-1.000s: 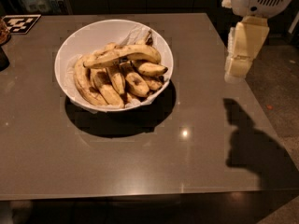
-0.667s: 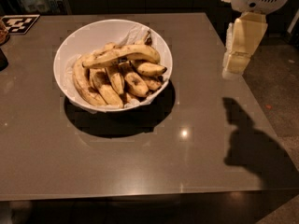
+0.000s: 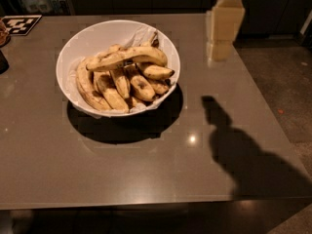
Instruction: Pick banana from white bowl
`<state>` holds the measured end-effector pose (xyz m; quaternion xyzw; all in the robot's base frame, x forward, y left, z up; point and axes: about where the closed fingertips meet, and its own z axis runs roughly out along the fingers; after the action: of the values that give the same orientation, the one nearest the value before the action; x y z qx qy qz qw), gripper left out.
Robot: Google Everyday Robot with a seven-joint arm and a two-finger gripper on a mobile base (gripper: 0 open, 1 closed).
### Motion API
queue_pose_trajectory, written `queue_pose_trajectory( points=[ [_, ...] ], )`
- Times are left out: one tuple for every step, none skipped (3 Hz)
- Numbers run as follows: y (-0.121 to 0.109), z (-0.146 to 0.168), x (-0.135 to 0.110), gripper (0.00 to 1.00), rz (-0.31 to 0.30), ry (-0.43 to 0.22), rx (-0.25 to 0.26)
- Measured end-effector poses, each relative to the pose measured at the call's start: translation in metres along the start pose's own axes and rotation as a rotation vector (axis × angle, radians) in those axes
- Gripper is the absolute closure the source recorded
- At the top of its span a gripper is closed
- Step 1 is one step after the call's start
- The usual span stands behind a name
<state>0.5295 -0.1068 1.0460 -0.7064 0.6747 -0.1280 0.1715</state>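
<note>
**Pincer shifts left toward the bowl – banana not yet touched**

Since the earlier frame the pincer has moved left and a little higher in the picture. It now hangs at the upper right, over the far right part of the tabletop, to the right of the white bowl and well apart from it. Only its pale, blocky lower part shows, with the rounded white housing cut off by the top edge. Whether it is wide or narrow cannot be told from this angle, and it holds nothing that can be seen. Its dark shadow has slid left as well and spreads across the lower right of the tabletop.

The bowl has not moved; it sits left of centre in the upper half of the frame. The banana – the longest, gently curved one – lies across the top of the pile, running from the left side of the bowl toward its right rim. Shorter, browner bananas are heaped beneath it. Crumpled white paper shows along the far inner wall. A black-and-white marker tag lies at the upper left corner.
</note>
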Motion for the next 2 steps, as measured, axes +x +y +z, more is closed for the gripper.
queue_pose_trajectory(
  points=[
    [-0.022, 0.007, -0.032, 0.09, -0.106, 0.010, 0.004],
    [-0.038, 0.023, -0.057, 0.13, -0.183, -0.004, -0.016]
  ],
)
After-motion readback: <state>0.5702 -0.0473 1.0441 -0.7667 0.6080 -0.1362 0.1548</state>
